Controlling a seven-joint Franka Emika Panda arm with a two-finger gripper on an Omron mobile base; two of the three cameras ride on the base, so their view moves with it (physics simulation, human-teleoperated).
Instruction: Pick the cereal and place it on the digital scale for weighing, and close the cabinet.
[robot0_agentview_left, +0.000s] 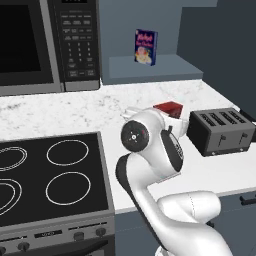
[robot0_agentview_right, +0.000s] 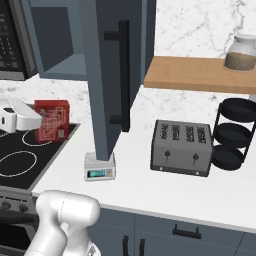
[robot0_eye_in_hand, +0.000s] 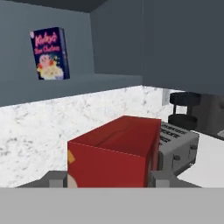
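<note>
Gripper (robot0_eye_in_hand: 109, 177) status: closed on the cereal (robot0_eye_in_hand: 116, 151). In the hand view I see a grey fingertip at each side of the red box, pressed against its faces. I read the box as lifted off the counter (robot0_agentview_left: 75, 112), held in the air.

Cereal position, right base view: the box (robot0_agentview_right: 52, 120) hangs at the white hand, above the right edge of the stove (robot0_agentview_right: 20, 160), left of the open cabinet door (robot0_agentview_right: 107, 75). In the left base view only its red top (robot0_agentview_left: 169, 107) shows behind the arm, just left of the toaster (robot0_agentview_left: 221, 131).

Scale (robot0_agentview_right: 100, 167) position: on the counter near the front edge, directly under the lower edge of the cabinet door, well left of the toaster (robot0_agentview_right: 181, 148). Its platform carries nothing. The cereal is left of it and higher.

Cabinet (robot0_agentview_left: 150, 37) status: open. The door stands swung out toward me, black bar handle (robot0_agentview_right: 124, 75) facing right. A dark blue box (robot0_agentview_left: 145, 47) stands upright on the cabinet shelf.

Other items: microwave (robot0_agentview_left: 45, 45) at far left; jar (robot0_agentview_right: 241, 52) on a wooden shelf (robot0_agentview_right: 195, 75) at far right, black tiered rack (robot0_agentview_right: 235, 132) below it.
</note>
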